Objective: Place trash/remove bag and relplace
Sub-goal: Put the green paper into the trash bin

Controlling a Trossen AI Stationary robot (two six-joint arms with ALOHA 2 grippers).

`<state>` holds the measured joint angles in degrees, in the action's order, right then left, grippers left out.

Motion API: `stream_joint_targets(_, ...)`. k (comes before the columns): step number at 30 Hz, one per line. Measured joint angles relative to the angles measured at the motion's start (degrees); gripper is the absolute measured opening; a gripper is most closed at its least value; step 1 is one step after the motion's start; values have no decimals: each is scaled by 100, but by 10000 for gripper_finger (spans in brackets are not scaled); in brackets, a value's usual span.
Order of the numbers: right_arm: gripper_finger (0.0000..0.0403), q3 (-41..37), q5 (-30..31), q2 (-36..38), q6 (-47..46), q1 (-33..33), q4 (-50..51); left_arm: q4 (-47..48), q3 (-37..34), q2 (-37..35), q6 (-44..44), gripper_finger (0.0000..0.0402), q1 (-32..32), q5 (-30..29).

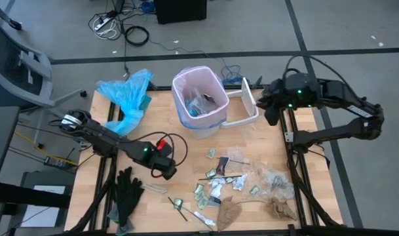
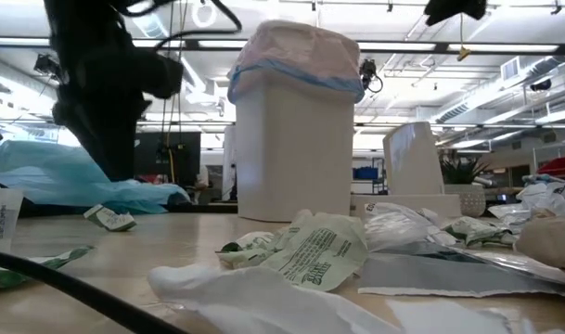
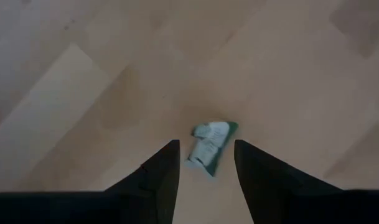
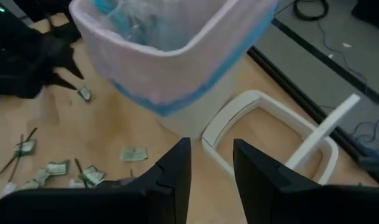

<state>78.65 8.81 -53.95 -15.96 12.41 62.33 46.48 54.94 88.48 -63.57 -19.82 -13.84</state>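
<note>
High view: left end effector (image 1: 168, 174) is hovering over the table (image 1: 166, 105); trash (image 1: 242, 183) is lying scattered; bag (image 1: 198, 92) is lining the bin
Left wrist view: fingers (image 3: 161, 177) are standing released above a wrapper (image 3: 211, 144)
Right wrist view: right end effector (image 4: 211, 168) is standing parted, empty, near the bin lid (image 4: 264, 134)

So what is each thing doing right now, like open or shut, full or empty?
Bin: upright, lid off.
Bag: lining the bin, rim folded over the top, some trash inside.
Lid: off, lying on the table beside the bin.
Trash: scattered loose on the table.
Green wrapper: crumpled, lying on the table.
Left end effector: open above the green wrapper, empty.
Right end effector: open, empty, raised near the bin.
</note>
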Motion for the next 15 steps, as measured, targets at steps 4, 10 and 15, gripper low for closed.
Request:
stream_joint_targets(4, 106, 0, 1, 241, -184, -62, 187, -85, 0, 185, 198, 162, 182, 244)
stream_joint_targets(10, 106, 0, 3, 476, -258, -137, 228, -500, 0, 557, 528, 162, 325, 817)
stream_joint_targets(15, 106, 0, 2, 544, -260, -145, 228, -583, 9, 975, 654, 147, 380, 1000)
